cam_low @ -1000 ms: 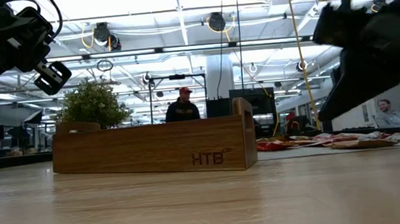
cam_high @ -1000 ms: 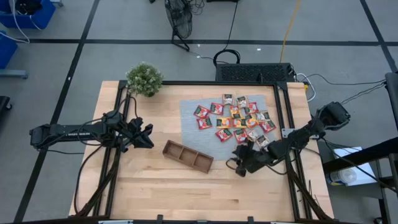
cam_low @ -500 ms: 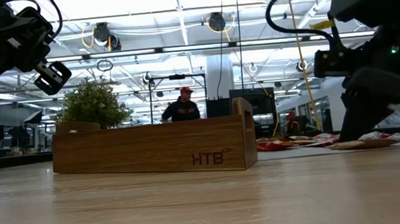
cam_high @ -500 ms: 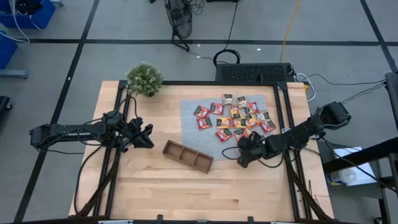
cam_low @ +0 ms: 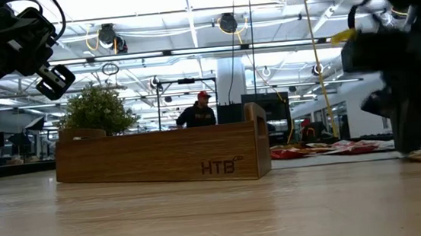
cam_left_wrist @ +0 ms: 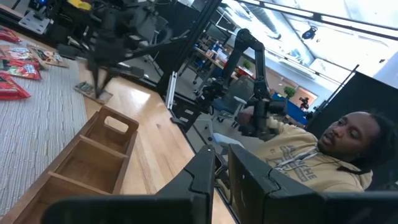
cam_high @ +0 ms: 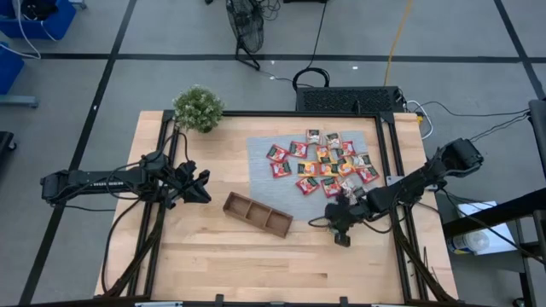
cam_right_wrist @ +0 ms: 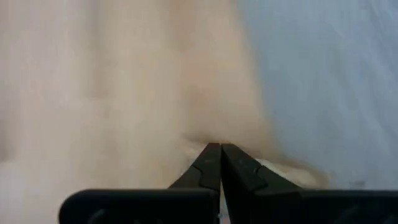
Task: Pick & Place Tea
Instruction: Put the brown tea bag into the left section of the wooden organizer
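- At the mat's (cam_high: 260, 149) near right corner, on bare wood: right gripper (cam_high: 342, 234), low to the table; fingers pressed together; whether a sachet was pinched between them could not be told
- One sachet (cam_left_wrist: 93, 91): flat on the wood at that gripper's foot, just off the mat; touching the tips or merely under them, not clear
- Tea (cam_high: 324, 162): the rest in a loose heap on the mat, just beyond the right gripper on the table's far side; red, orange and dark green mixed
- Tray (cam_high: 258, 214): between the two arms, off the mat's near edge; long axis slanted, its right end nearer the right gripper; all three compartments bare
- Left gripper (cam_high: 203, 188): parked above the table near the tray's left end; fingers close together, nothing held; well apart from the tea
- Judgement: right arm much the nearer to the tea; a carry from its spot to the tray would run leftward toward the tray's right end
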Robot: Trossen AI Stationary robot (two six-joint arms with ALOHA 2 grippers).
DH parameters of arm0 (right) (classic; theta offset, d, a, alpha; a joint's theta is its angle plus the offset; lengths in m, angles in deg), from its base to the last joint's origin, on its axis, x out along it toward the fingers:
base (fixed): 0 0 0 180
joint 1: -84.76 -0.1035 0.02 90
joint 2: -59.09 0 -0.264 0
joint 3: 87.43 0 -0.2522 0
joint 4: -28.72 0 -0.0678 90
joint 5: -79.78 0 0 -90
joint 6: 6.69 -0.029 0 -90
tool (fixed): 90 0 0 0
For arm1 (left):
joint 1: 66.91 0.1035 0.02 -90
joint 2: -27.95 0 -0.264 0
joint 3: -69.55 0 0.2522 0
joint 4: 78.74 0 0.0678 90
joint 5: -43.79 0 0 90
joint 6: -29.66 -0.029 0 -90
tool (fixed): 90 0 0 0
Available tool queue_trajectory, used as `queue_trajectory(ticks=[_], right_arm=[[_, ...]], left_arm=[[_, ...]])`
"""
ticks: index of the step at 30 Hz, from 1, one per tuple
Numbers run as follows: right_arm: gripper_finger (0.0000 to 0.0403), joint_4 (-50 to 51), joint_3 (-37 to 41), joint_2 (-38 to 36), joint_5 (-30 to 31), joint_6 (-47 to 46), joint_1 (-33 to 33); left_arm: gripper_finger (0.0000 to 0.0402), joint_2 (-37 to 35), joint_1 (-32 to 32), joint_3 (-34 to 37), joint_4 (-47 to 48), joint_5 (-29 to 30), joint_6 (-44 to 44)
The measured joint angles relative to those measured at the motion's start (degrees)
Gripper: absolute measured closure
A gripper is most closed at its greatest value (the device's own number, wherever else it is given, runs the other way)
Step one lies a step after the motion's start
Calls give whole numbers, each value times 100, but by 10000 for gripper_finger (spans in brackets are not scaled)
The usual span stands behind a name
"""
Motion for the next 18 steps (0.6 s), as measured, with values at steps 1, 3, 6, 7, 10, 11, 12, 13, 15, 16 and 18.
queue_trajectory(ticks=[1, 3, 6, 7, 10, 11, 12, 13, 15, 16, 18], right_arm=[[402, -354, -6, -79, 2, 217, -88], [402, -1136, -17, -215, 48, 602, -262], [400, -2304, -17, -285, 319, 975, -525], [400, -2589, -54, -307, 483, 1100, -637], [402, -2017, -611, -311, 1478, 1637, -1163], [402, -1414, -908, -272, 1935, 1800, -1361], [402, -802, -1243, -178, 2421, 1907, -1544], [402, -211, -1608, -48, 2847, 1957, -1728], [402, 864, -2324, 231, 3616, 1904, -2045], [402, 1317, -2685, 402, 3969, 1797, -2164], [402, 2180, -3301, 747, 4392, 1351, -2313]], left_arm=[[353, -2, -2, 0, 1, -1, 0], [353, -1, -1, -2, -1, 0, 0], [353, -2, -2, -2, -2, 0, 0], [353, 0, 0, -2, 0, 0, 0], [353, 0, 0, -1, 0, -1, 0], [353, -1, 0, 0, 0, -1, 0], [353, -2, 0, 0, -1, 0, 0], [353, 0, 0, -1, 0, 0, 0], [353, -2, -2, -2, -2, -2, 0], [353, 0, 0, 0, -2, 0, 0], [353, -2, -2, 0, 0, -1, 0]])
